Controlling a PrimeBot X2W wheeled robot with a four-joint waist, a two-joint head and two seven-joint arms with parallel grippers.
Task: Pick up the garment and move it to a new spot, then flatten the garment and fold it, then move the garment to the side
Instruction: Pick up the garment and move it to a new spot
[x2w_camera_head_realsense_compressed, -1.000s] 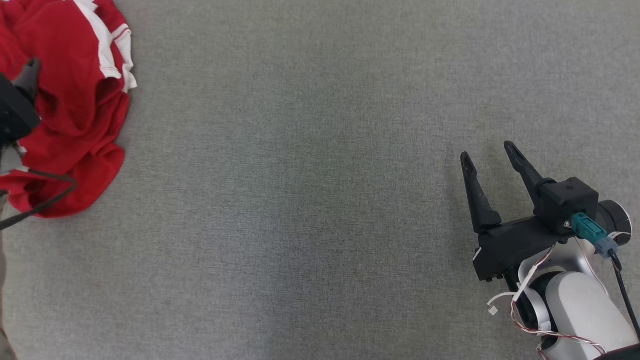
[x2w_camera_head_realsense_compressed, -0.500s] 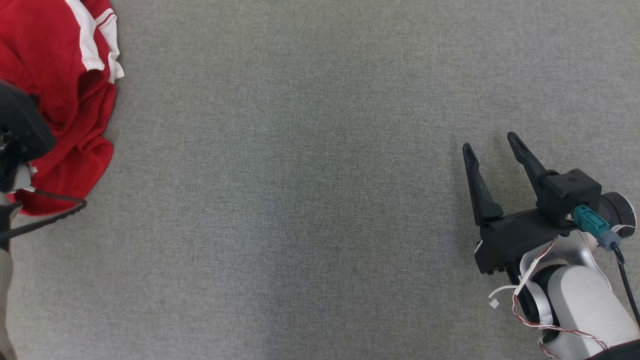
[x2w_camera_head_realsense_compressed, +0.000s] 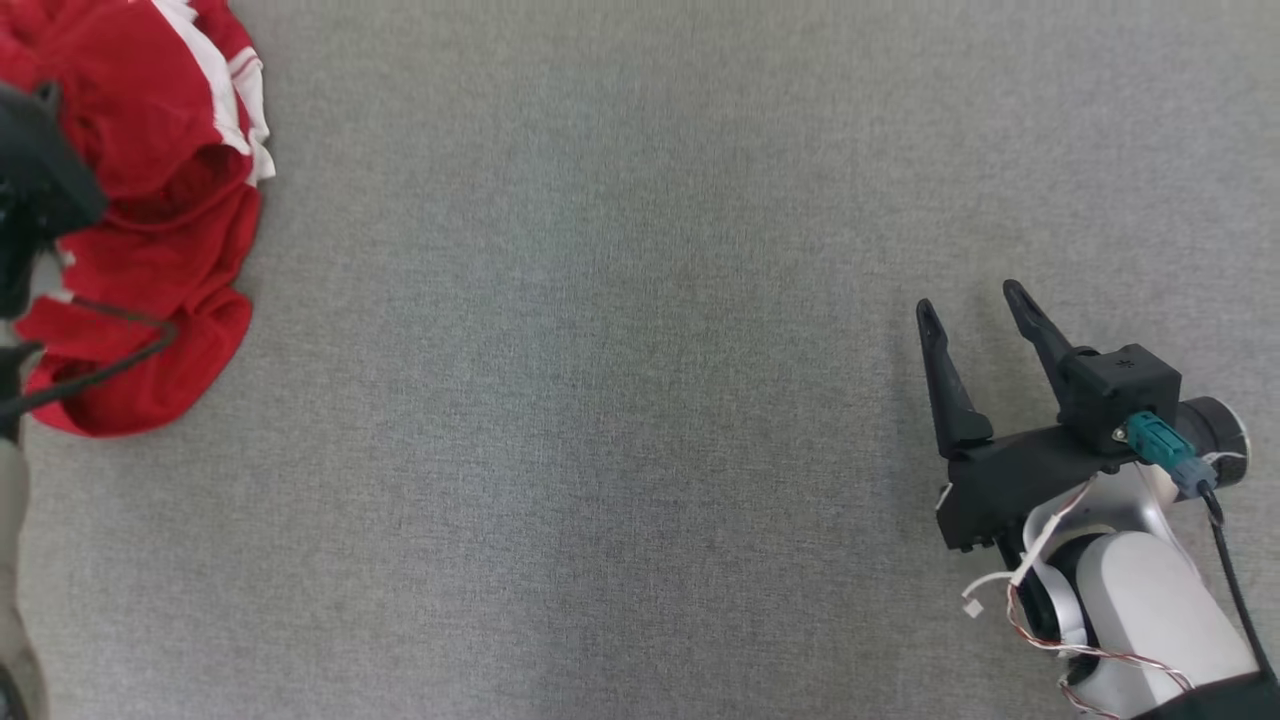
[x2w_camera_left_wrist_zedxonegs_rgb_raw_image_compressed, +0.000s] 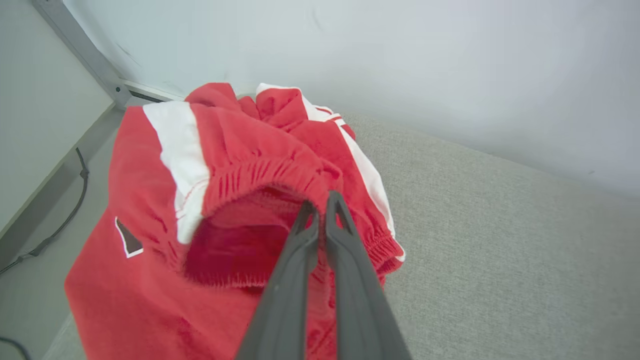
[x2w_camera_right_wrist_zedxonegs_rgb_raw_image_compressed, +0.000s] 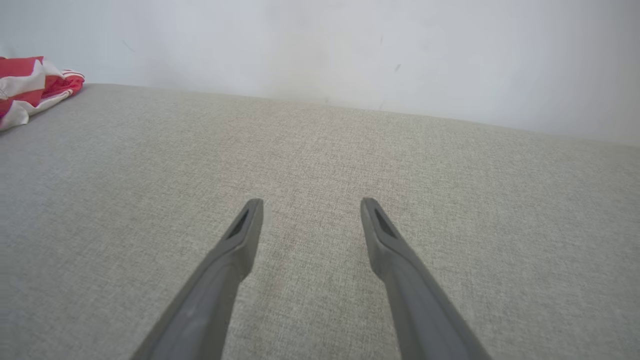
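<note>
The red garment (x2w_camera_head_realsense_compressed: 150, 200) lies bunched at the far left edge of the grey cloth-covered counter (x2w_camera_head_realsense_compressed: 600, 400), with white stripes (x2w_camera_left_wrist_zedxonegs_rgb_raw_image_compressed: 180, 145) running down its sides. Seen from the left wrist, it has a gathered elastic waistband (x2w_camera_left_wrist_zedxonegs_rgb_raw_image_compressed: 260, 172) standing open like a mouth. The left hand (x2w_camera_left_wrist_zedxonegs_rgb_raw_image_compressed: 322, 200) has its two dark fingers pressed together, and their tips pinch the rim of that waistband. A small dark patch (x2w_camera_left_wrist_zedxonegs_rgb_raw_image_compressed: 129, 239) edged in white sits on the red cloth; I cannot tell if it carries any writing. The right hand (x2w_camera_head_realsense_compressed: 968, 297) hovers well apart over bare counter, fingers spread wide, holding nothing. A pale wall (x2w_camera_right_wrist_zedxonegs_rgb_raw_image_compressed: 320, 50) rises behind the counter.
</note>
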